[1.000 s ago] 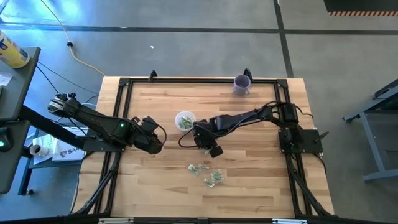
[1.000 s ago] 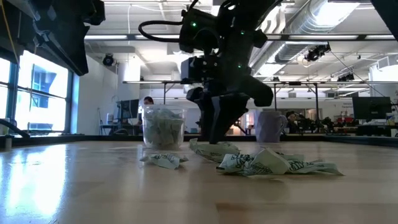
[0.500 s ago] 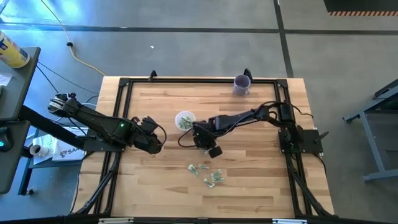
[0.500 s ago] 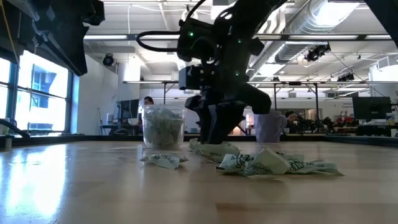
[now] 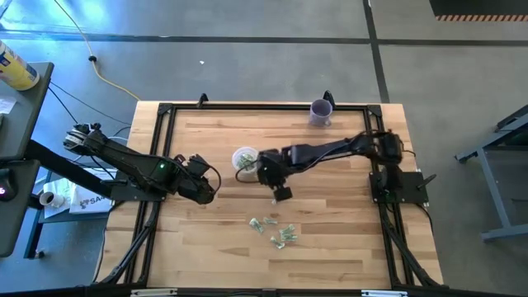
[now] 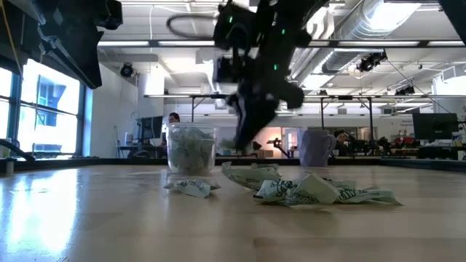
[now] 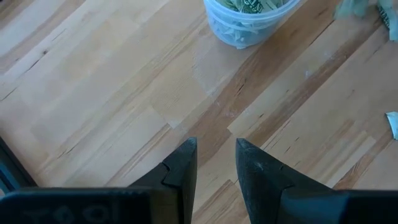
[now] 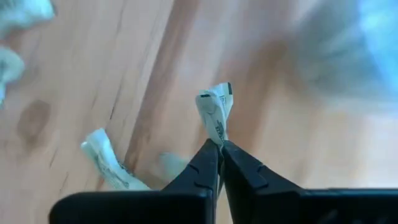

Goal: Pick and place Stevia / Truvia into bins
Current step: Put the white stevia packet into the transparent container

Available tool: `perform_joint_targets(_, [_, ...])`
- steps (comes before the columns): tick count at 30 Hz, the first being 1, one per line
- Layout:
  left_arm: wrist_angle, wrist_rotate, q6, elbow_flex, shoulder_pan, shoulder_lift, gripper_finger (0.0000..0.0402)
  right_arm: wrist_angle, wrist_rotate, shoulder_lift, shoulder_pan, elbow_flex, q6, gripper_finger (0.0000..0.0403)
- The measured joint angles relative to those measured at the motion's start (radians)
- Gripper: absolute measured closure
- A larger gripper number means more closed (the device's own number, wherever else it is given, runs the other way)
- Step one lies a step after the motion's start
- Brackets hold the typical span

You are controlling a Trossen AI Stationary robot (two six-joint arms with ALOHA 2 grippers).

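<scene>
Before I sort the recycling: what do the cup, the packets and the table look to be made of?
Cup: thin translucent plastic, since its contents show through. Packets: crumpled matte paper, green print on white. Table: light wood planks, smooth, with visible grain and seams.

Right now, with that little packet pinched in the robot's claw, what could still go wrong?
The right gripper holds the packet only by its crumpled end, so it might slip free before reaching the cup. The cup already looks nearly full, so the packet may land on the pile and slide out onto the table.
</scene>
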Motion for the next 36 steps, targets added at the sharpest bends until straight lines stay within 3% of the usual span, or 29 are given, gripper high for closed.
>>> perform_joint_targets(4, [0.000, 0.000, 0.002, 0.000, 0.000, 0.000, 0.0259, 0.055, 0.069, -0.095, -0.028, 0.001, 0.015, 0.0397])
perform_joint_targets(9, [0.002, -0.004, 0.002, 0.000, 0.000, 0.000, 0.0259, 0.219, 0.047, -0.130, -0.101, 0.012, 0.136, 0.0395])
perform_joint_targets(17, [0.011, -0.007, 0.002, 0.000, 0.000, 0.000, 0.0259, 0.241, -0.018, 0.036, -0.117, 0.180, 0.187, 0.0393])
perform_joint_targets(24, [0.013, -0.007, -0.024, 0.000, 0.000, 0.000, 0.0259, 0.071, -0.001, 0.173, -0.114, 0.277, 0.180, 0.0395])
perform_joint_targets(36, [0.013, -0.008, -0.024, 0.000, 0.000, 0.000, 0.0259, 0.030, 0.050, 0.191, -0.114, 0.380, 0.128, 0.0339])
